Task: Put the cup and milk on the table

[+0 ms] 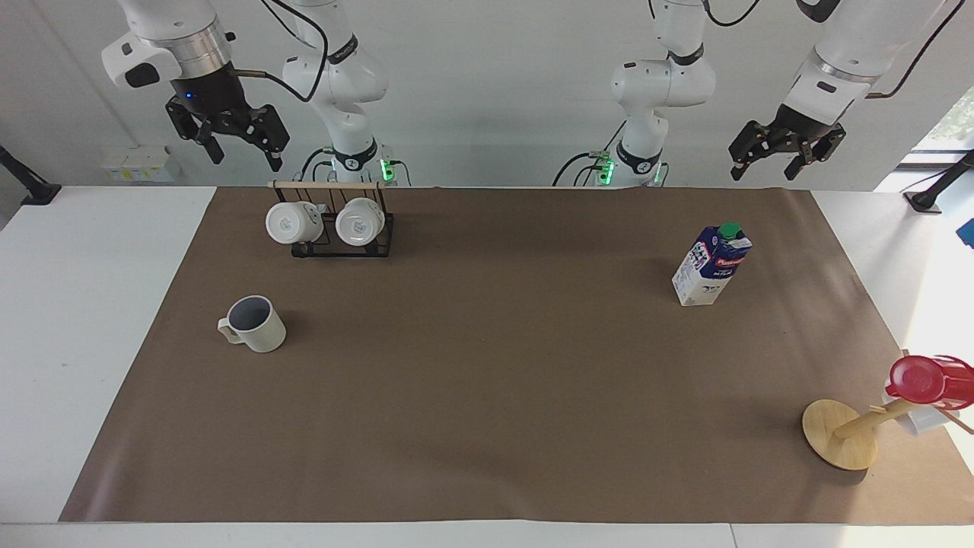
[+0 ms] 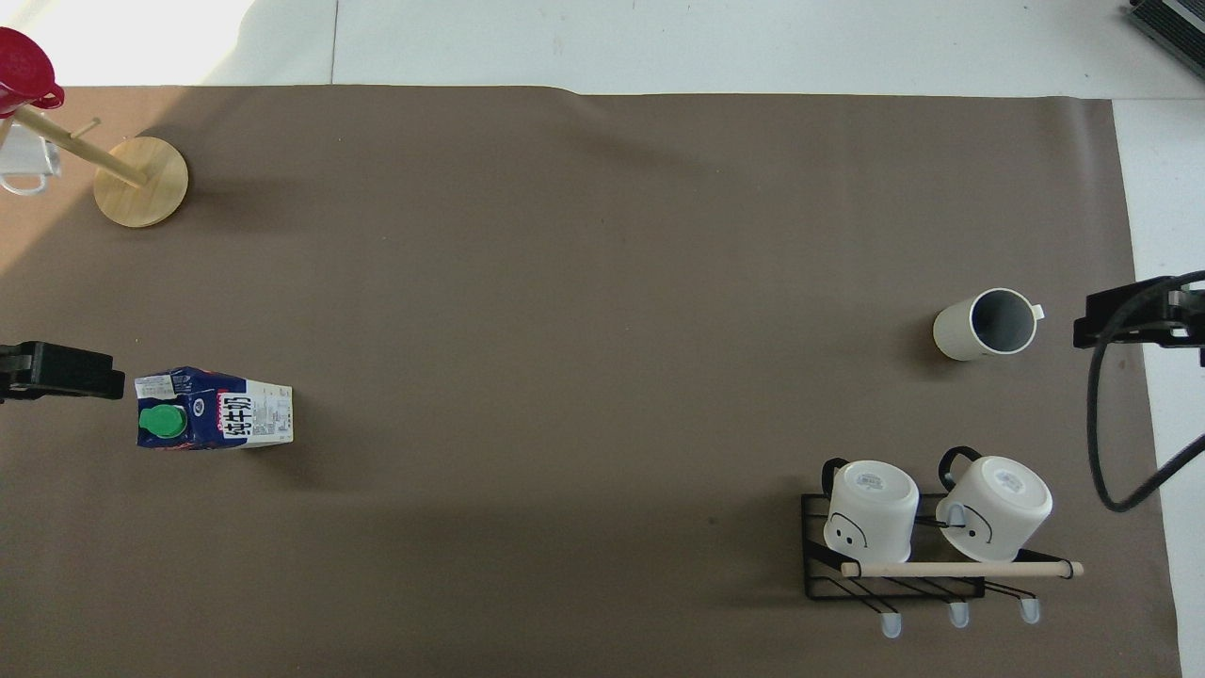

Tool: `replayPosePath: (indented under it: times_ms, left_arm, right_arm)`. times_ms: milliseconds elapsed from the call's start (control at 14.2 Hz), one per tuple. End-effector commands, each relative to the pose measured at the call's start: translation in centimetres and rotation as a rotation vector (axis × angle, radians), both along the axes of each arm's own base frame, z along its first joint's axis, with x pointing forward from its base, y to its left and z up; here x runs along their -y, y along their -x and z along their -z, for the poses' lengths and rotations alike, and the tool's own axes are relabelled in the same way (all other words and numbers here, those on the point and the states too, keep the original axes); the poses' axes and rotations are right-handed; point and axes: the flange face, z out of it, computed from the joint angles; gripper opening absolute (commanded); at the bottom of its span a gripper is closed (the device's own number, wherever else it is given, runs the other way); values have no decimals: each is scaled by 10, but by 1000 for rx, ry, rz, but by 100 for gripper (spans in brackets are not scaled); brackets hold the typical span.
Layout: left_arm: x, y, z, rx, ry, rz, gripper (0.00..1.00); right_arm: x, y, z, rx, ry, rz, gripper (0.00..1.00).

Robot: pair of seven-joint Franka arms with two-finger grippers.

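Scanning the facing view from one side to the other, you first meet the right gripper [image 1: 238, 152], raised above the table [image 1: 99, 304] at its right-arm end, over the edge nearest the robots. Its fingers are spread apart and hold nothing. Just below it stands the black wire rack [image 1: 342, 240] with a wooden bar [image 1: 327, 184] on top — two white mugs [image 1: 293, 222] lie tipped on it, their bottoms facing away from the robots. The rack sits on the brown sheet [image 1: 487, 380] close to the edge nearest the robots.

Farther from the robots than the rack you find the cup [image 1: 257, 323], upright on the sheet with its grey-blue inside showing and its small handle pointing toward the right-arm end of the table. Nothing touches it.

Moving on past the wide bare middle of the sheet, you reach the milk [image 1: 711, 265], a blue-and-white carton with a green cap, standing upright on the sheet toward the left-arm end, well apart from the cup.

Above that end, over the edge nearest the robots, hangs the left gripper [image 1: 787, 156] — its fingers are parted and empty too.

Last, near the corner at the left-arm end farthest from the robots, a wooden mug tree [image 1: 841, 434] with a round base carries a red cup [image 1: 924, 379].
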Motion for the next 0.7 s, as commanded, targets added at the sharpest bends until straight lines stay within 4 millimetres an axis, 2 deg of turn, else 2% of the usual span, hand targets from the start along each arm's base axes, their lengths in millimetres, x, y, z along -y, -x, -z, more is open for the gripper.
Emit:
replayPosePath:
  times_ms: [0, 281, 632]
  left_arm:
    - [-3, 2, -6, -4, -10, -10, 100]
    - [-3, 2, -6, -4, -10, -10, 100]
    - [-3, 2, -6, -4, -10, -10, 100]
  right_arm:
    - [3, 0, -2, 30, -6, -23, 100]
    - [4, -1, -1, 32, 8, -18, 100]
    - [9, -15, 10, 35, 15, -16, 100]
